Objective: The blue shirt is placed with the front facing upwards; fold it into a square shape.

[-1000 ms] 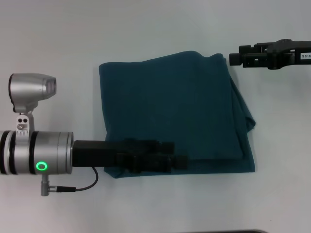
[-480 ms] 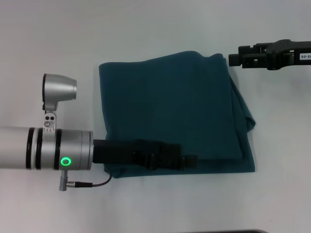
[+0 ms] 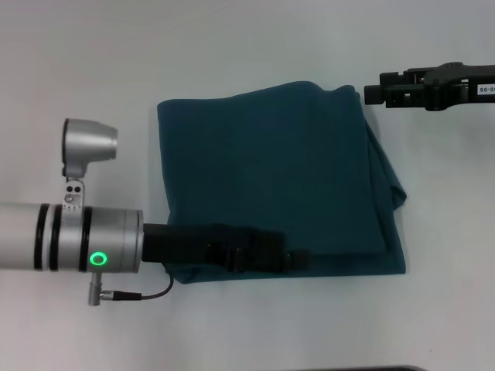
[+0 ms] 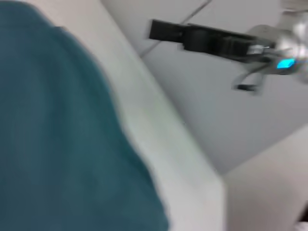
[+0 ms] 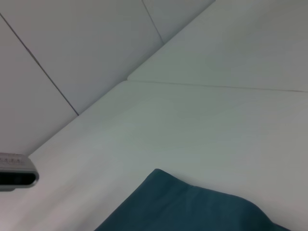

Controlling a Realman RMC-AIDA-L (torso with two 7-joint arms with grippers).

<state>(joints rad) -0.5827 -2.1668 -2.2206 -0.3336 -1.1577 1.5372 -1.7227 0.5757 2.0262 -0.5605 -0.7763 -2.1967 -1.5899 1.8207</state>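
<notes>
On the white tabletop (image 3: 255, 46) the dark teal-blue cotton shirt (image 3: 271, 170) lay already folded into a compact, roughly square packet, plain cloth uppermost with no lettering showing. Its layers were stacked, and the near and right edges showed doubled folds. One flap bulged out past the right edge, so the outline was not yet clean there — by my judgement the main folds were done and what remained was tidying, or pressing the near edge flat and withdrawing.

Low over the near-left part of the packet, the left gripper (image 3: 290, 259) reached in from the left on its silver arm, its black fingers lying along the shirt's near edge. Against the dark cloth I could not tell whether they were spread or pressed together, but they were not pinching a layer. The left wrist view showed only blurred teal cloth beside bare table, with the other arm far off.

Just beyond the shirt's far-right corner, the right gripper (image 3: 373, 93) hung above the table, apart from the cloth or barely at its corner — whether its fingers were parted I could not tell either. Its wrist view caught one teal corner and bare white surface.

No box, bin or tray appeared anywhere in view, so nothing was held in anything.
</notes>
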